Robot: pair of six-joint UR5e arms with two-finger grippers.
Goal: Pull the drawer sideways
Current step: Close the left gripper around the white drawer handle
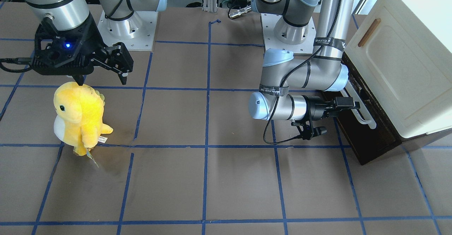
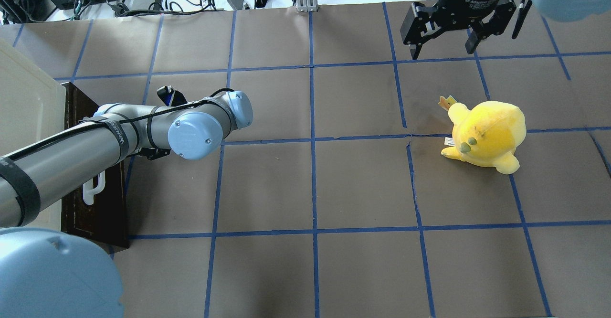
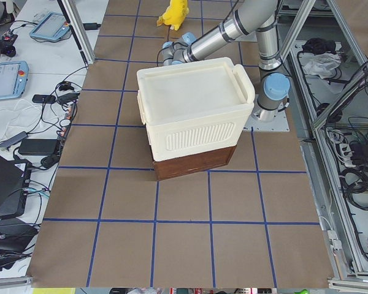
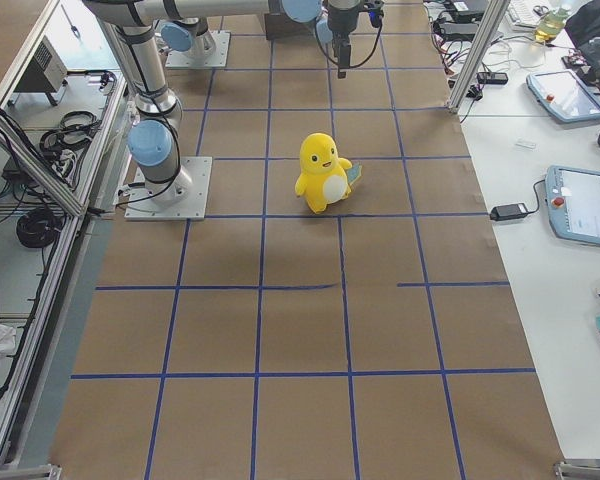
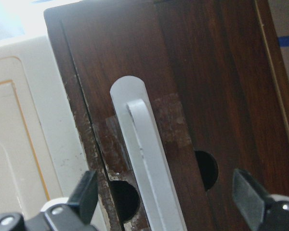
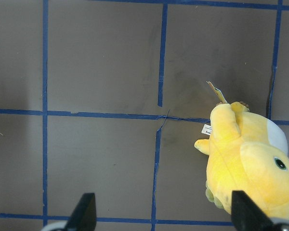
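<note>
The dark brown drawer (image 1: 369,139) sits under the cream cabinet at the table's end, and its long white bar handle (image 1: 361,112) faces the table. In the left wrist view the chipped drawer front (image 5: 207,72) fills the frame. Its handle (image 5: 147,163) runs between the two fingers of my left gripper (image 5: 166,197). That gripper is open and straddles the handle without closing on it; it also shows in the front-facing view (image 1: 348,103). My right gripper (image 2: 443,48) is open and empty, hovering far from the drawer above the table, and it also shows in its own wrist view (image 6: 164,214).
The cream panelled cabinet (image 1: 399,62) with a small wooden handle (image 1: 369,32) stands above the drawer. A yellow plush toy (image 1: 79,118) stands on the brown table below my right gripper. Blue tape lines grid the table. Both arm bases stand at the robot's edge.
</note>
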